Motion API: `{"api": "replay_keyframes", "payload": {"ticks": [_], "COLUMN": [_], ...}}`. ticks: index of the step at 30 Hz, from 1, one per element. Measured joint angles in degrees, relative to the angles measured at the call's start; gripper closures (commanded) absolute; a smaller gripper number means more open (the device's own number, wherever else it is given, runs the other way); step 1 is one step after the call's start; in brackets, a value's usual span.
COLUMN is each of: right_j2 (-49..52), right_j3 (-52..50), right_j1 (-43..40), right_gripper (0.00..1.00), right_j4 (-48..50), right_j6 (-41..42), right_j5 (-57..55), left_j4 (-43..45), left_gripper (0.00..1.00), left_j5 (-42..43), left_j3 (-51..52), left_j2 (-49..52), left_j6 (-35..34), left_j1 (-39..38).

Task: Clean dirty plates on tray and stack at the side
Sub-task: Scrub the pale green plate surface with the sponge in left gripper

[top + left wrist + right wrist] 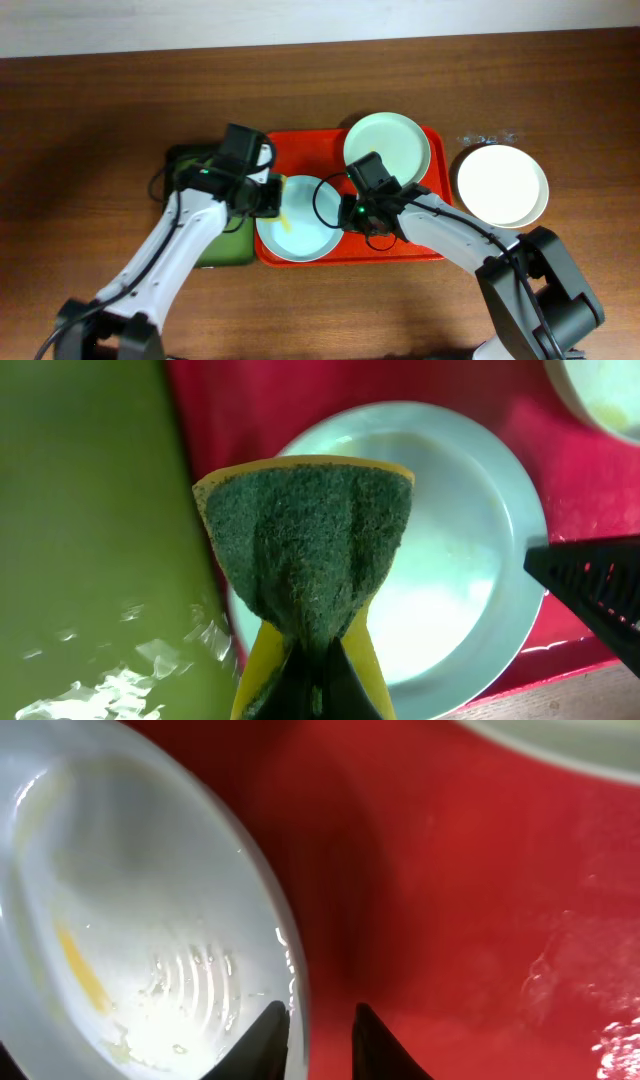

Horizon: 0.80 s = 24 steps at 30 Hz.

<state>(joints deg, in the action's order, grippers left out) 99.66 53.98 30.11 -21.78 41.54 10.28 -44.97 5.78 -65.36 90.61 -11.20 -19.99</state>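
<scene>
right jaws parted astride rim of plate (150,900), on tray (450,920)

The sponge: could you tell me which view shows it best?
Left wrist: the sponge fills the lower middle of the frame, green face and yellow edge clear. Overhead shows just a yellow sliver; right wrist shows none.

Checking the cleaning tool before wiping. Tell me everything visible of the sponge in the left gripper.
The sponge is a yellow foam pad with a coarse dark green scouring face. The left gripper pinches one end, so it creases and fans out beyond the grip. It hangs over the left rim of the pale blue plate on the red tray; contact is unclear.
</scene>
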Motion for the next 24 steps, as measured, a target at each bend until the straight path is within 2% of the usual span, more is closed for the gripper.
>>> {"api": "replay_keyframes", "payload": {"ticks": [1, 2, 8, 21, 24], "right_j2": [0.0, 0.0, 0.0, 0.0, 0.0], "right_j3": [0.0, 0.0, 0.0, 0.0, 0.0], "right_j1": [0.0, 0.0, 0.0, 0.0, 0.0], "right_gripper": [0.96, 0.96, 0.96, 0.96, 0.96], "right_j4": [0.0, -0.1, -0.1, -0.1, -0.3], "right_j6": [0.1, -0.3, -0.6, -0.9, -0.9], "right_j5": [-0.6, -0.9, -1.7, -2.1, -2.5], "left_j4": [0.5, 1.0, 2.0, 5.0, 5.6], "left_gripper": [1.0, 1.0, 1.0, 1.0, 1.0], "left_j5": [0.1, 0.1, -0.1, -0.6, 2.9], "left_j3": [0.0, 0.0, 0.0, -0.8, -1.3], "left_j2": [1.0, 1.9, 5.9, 15.4, 16.3], "left_j6": [-0.2, -0.4, -3.4, -4.7, -4.4], "left_j1": [-0.7, -1.4, -2.8, -6.2, -6.3]}}
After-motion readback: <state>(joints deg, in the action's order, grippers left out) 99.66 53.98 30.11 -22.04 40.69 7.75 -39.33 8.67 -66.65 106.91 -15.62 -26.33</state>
